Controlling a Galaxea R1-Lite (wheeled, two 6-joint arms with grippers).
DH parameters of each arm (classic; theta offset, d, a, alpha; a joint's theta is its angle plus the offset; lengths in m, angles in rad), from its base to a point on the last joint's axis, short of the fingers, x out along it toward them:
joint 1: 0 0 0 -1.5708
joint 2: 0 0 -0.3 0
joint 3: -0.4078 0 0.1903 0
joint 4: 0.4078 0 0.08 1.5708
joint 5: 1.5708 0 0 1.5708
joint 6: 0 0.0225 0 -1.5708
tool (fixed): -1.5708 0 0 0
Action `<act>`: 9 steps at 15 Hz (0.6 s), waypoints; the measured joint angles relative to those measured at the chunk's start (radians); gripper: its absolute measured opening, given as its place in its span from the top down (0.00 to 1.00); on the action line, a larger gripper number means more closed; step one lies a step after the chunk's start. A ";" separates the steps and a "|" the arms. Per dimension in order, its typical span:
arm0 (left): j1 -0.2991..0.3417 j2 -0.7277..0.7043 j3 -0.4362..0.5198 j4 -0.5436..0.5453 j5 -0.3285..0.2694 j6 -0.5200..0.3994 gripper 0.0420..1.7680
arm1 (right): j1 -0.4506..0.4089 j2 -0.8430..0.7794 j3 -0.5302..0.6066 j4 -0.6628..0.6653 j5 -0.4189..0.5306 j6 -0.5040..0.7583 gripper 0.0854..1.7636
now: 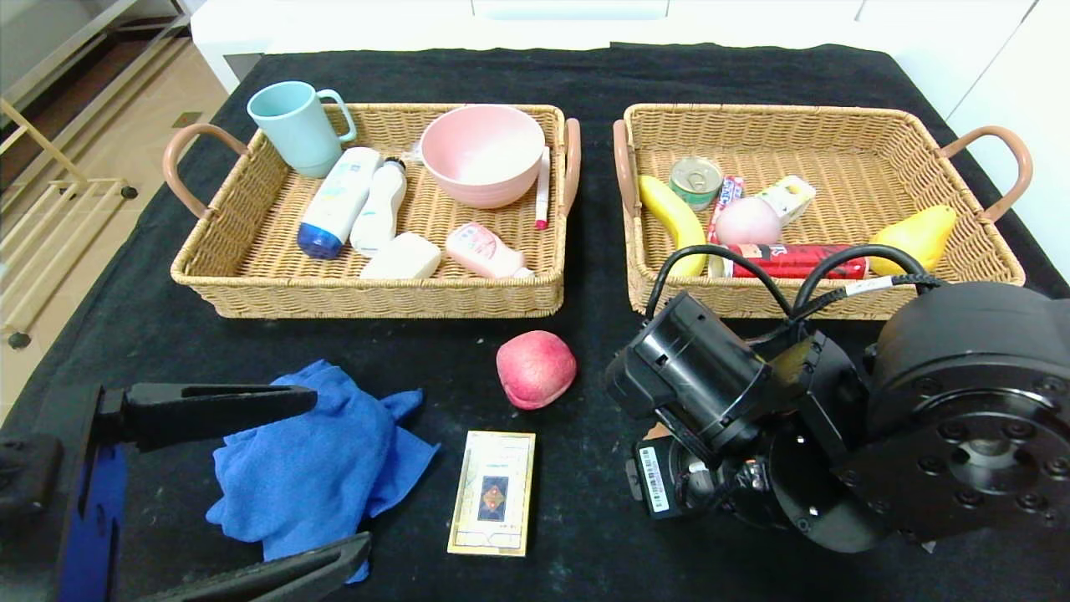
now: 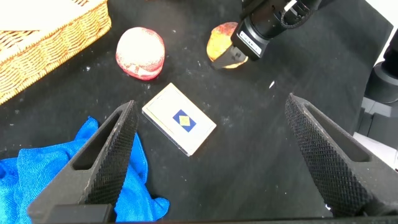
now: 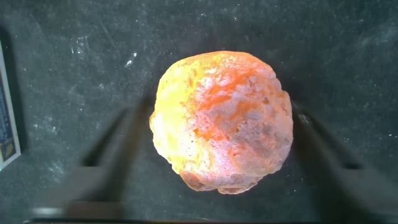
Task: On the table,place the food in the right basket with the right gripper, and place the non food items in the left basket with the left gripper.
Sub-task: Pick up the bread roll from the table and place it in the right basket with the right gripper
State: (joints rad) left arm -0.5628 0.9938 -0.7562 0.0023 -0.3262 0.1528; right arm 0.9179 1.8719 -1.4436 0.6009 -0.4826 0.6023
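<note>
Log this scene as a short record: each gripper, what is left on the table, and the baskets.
right gripper: down over orange fruit, fingers either side, not yet gripping
left gripper: open, hovering near blue cloth
loose on table: peach, card box, cloth, orange fruit
left basket: cup, bowl, bottles
right basket: banana, can, pear

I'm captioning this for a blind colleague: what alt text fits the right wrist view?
An orange-and-yellow, rough-skinned food item lies on the black table, between the right gripper's blurred fingers, which are not yet touching it. A card's edge shows at the frame's border.
</note>
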 joint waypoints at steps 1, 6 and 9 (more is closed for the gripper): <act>0.000 -0.002 0.000 0.002 0.000 0.001 0.03 | -0.001 0.000 0.000 0.000 0.000 0.001 0.30; -0.002 -0.014 -0.001 0.003 0.000 0.004 0.03 | -0.006 0.002 -0.002 0.001 0.001 0.002 0.50; -0.003 -0.014 0.000 0.004 0.000 0.003 0.03 | -0.006 0.005 0.000 0.000 0.001 0.002 0.54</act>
State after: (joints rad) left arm -0.5657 0.9794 -0.7566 0.0062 -0.3262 0.1562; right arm 0.9119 1.8770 -1.4440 0.6013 -0.4811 0.6040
